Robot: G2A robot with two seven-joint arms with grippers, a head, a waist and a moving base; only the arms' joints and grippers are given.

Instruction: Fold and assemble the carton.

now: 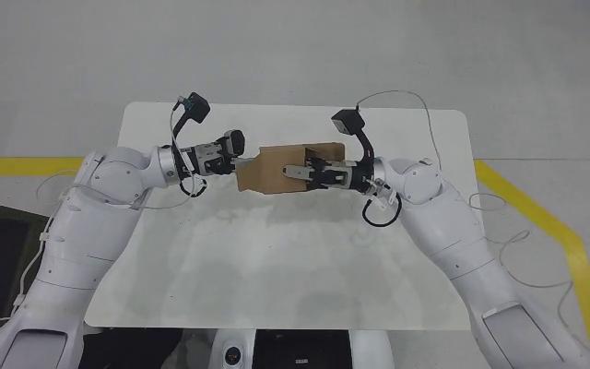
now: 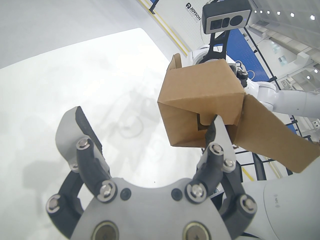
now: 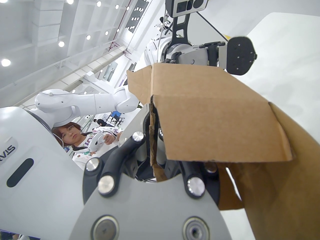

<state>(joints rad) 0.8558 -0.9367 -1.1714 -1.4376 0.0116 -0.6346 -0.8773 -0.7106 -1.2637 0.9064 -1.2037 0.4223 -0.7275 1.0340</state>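
Observation:
A brown carton (image 1: 274, 170) is held above the white table, between the two arms. In the left wrist view the carton (image 2: 202, 96) has its end flaps partly folded in and one long flap (image 2: 272, 138) sticking out. My left gripper (image 2: 147, 123) is open wide at that end, and one of its fingertips (image 2: 217, 126) touches the folded end flap. My right gripper (image 1: 297, 172) is shut on the carton's wall at the opposite end. In the right wrist view the carton (image 3: 215, 116) covers most of that gripper's fingers.
The white table (image 1: 277, 277) has bare surface below and in front of the carton. Its far edge runs close behind the grippers. A yellow floor line (image 1: 28, 166) passes on both sides of the table.

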